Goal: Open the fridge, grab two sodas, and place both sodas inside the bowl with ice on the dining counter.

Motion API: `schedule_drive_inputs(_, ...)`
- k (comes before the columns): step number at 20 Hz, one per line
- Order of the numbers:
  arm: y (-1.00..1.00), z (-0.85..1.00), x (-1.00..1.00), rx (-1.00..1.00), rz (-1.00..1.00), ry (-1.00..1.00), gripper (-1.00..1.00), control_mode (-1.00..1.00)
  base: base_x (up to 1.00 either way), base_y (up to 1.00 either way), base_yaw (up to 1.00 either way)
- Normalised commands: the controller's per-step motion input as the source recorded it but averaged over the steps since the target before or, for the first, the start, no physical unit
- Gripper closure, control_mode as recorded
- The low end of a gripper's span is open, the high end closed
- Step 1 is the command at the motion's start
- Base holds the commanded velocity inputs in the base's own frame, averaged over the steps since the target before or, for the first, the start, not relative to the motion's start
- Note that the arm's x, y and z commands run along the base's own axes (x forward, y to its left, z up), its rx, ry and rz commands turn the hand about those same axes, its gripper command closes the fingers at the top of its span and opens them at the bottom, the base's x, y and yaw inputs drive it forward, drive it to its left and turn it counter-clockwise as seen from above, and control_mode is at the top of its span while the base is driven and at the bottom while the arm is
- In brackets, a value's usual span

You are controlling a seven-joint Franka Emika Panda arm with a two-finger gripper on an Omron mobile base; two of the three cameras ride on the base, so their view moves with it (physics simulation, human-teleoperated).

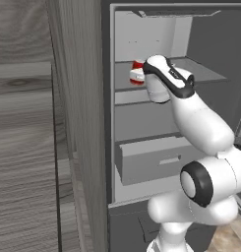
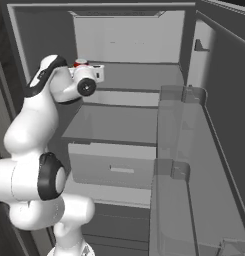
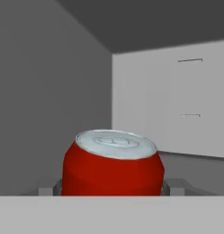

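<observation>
Pretty sure I'm driving around a rendered home kitchen here. Dead giveaway is the fridge (image 1: 141,123) standing open in front of me: pale interior, grey shelves (image 2: 119,125) stacked inside it, and a pull-out drawer (image 2: 114,167) below those shelves. Its door (image 2: 194,175) hangs open to the right of the fridge with clear bins on it. There's a red soda can (image 3: 112,164) on the fridge's upper shelf, and wood-grain cabinet panels (image 1: 28,147) run right up against the fridge's left side.
</observation>
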Motion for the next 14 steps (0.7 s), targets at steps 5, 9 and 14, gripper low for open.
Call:
schedule_drive_inputs(5, -0.22, 0.51, -0.44, -0.04, -0.05, 0.01, 1.0, -1.0, 0.0, 0.0, 0.0)
schedule_drive_inputs(9, -0.25, 0.44, -0.57, -0.05, -0.05, 0.02, 1.0, -1.0, 0.0, 0.0, 0.0)
schedule_drive_inputs(14, -0.34, 0.27, -0.72, -0.06, -0.05, 0.08, 1.0, -1.0, 0.0, 0.0, 0.0)
